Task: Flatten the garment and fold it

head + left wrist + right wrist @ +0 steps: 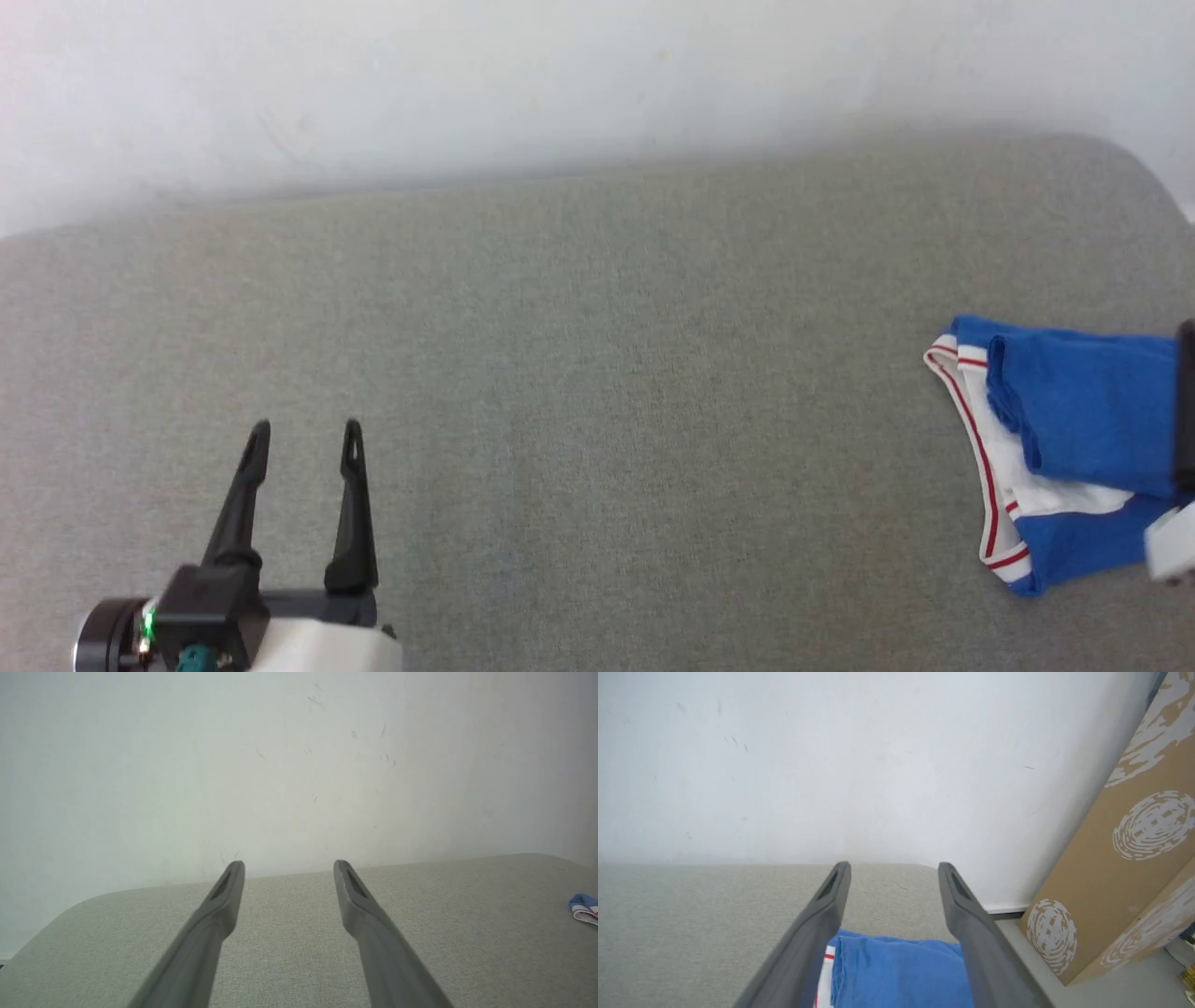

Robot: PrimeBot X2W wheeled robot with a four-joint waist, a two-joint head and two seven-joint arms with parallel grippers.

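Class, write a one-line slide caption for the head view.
Open left gripper hovers over a grey surface; the blue garment lies folded at far right.

Left end effector (pixel 288 864) seen along its own two long dark fingers (pixel 210 933), which rise from the bottom edge and stand spread wide apart, with nothing between them, above a desk (pixel 467 933) covered in plain grey woven fabric. The desk's far edge runs across the middle of the frame, curving down at a rounded corner on the left, and behind it stands a pale wall (pixel 187 765) flecked with small dark scuff marks (pixel 317 702). At the far right edge, well apart from the fingers, a small blue part of the garment (pixel 584 903) with red-striped white trim lies on the desk.
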